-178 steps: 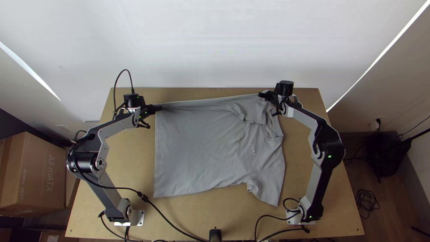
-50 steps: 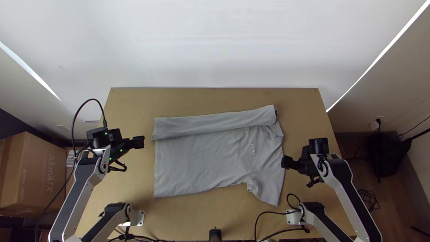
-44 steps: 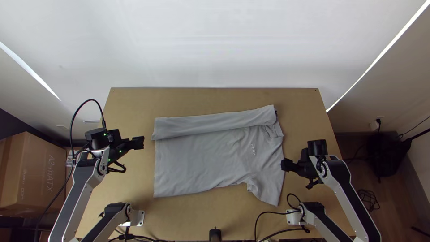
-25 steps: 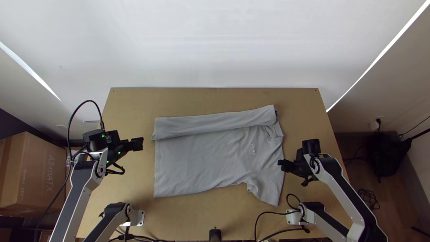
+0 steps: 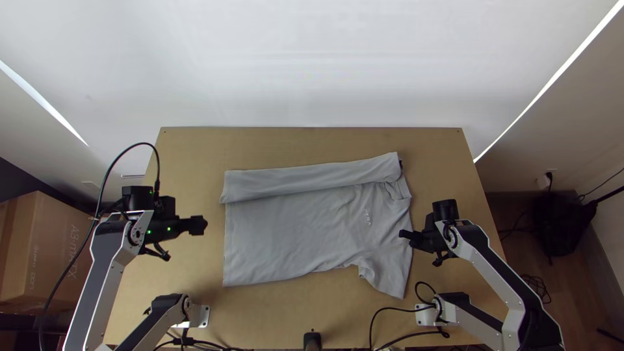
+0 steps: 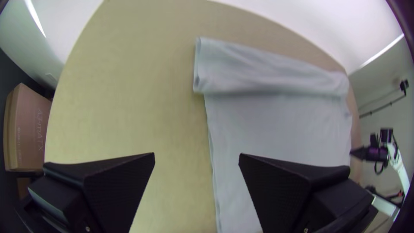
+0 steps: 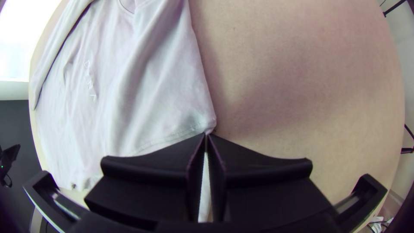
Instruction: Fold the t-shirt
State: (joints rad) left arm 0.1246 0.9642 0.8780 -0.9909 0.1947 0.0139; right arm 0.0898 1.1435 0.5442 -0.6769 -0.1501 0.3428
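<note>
In the top view, a grey t-shirt (image 5: 299, 227) lies with its collar to the right and its far side folded over in a long strip (image 5: 312, 179). My left gripper (image 5: 203, 225) is off the shirt's left hem; in the left wrist view this gripper (image 6: 196, 154) is open, nothing between its fingers. Over the shirt's right edge, nearer than the collar, is my right gripper (image 5: 404, 235). In the right wrist view the right gripper (image 7: 206, 134) has its tips together, in front of the corner of a sleeve (image 7: 189, 123).
Bare wooden table (image 5: 188, 146) surrounds the shirt on every side. Black cables (image 5: 396, 315) lie along the near edge by the right base. A cardboard box (image 5: 49, 250) stands beyond the table's left side.
The shirt's far side, held by both grippers at first, has come over toward the near side and been let go. Both grippers have moved nearer; lately the right shifted slightly left.
</note>
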